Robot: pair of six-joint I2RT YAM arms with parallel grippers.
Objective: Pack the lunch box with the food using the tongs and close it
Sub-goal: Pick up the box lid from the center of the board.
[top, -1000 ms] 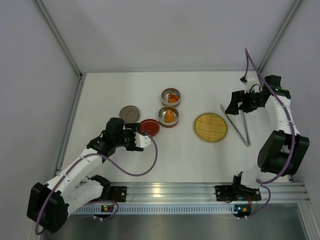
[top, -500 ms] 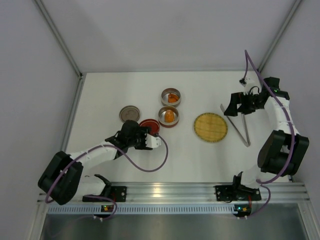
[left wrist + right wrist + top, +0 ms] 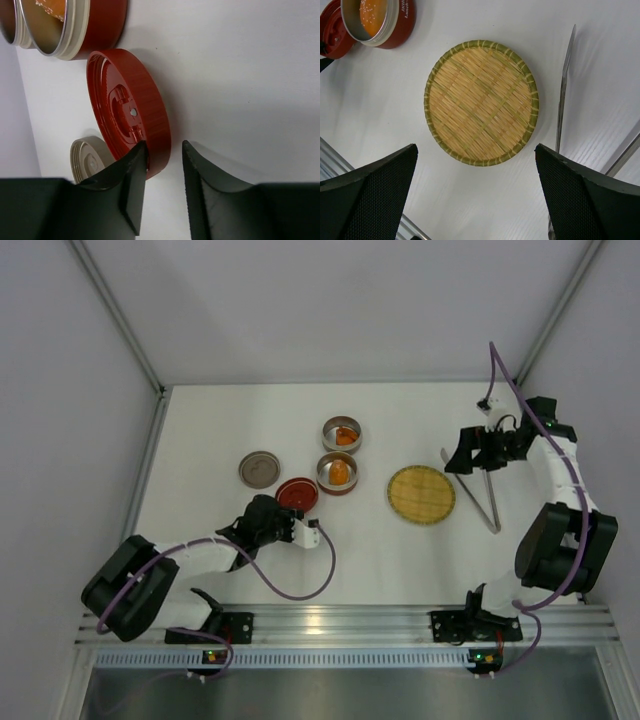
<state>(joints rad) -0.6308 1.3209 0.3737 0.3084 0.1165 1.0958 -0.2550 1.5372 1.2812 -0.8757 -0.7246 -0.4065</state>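
The lunch box lies in parts: two round tins [image 3: 342, 433] [image 3: 338, 473], each with orange food [image 3: 344, 438] inside, a red lid [image 3: 298, 493] lying upside down and a grey lid [image 3: 259, 468]. My left gripper [image 3: 164, 146] is low at the red lid [image 3: 127, 107]. Its fingers straddle the lid's near rim, one inside and one outside, with a gap still showing. The silver tongs [image 3: 480, 490] lie on the table at the right. My right gripper [image 3: 462, 457] hovers wide open above the tongs' left arm [image 3: 563, 85], holding nothing.
A bare yellow woven plate [image 3: 421, 494] lies between the tins and the tongs, to the left of the right gripper [image 3: 475, 147]. The nearer tin [image 3: 375, 20] stands just past the red lid. White walls enclose the table on three sides.
My left arm has swung right and dropped low, and its jaws have narrowed around the red lid's rim. The right arm has barely moved.
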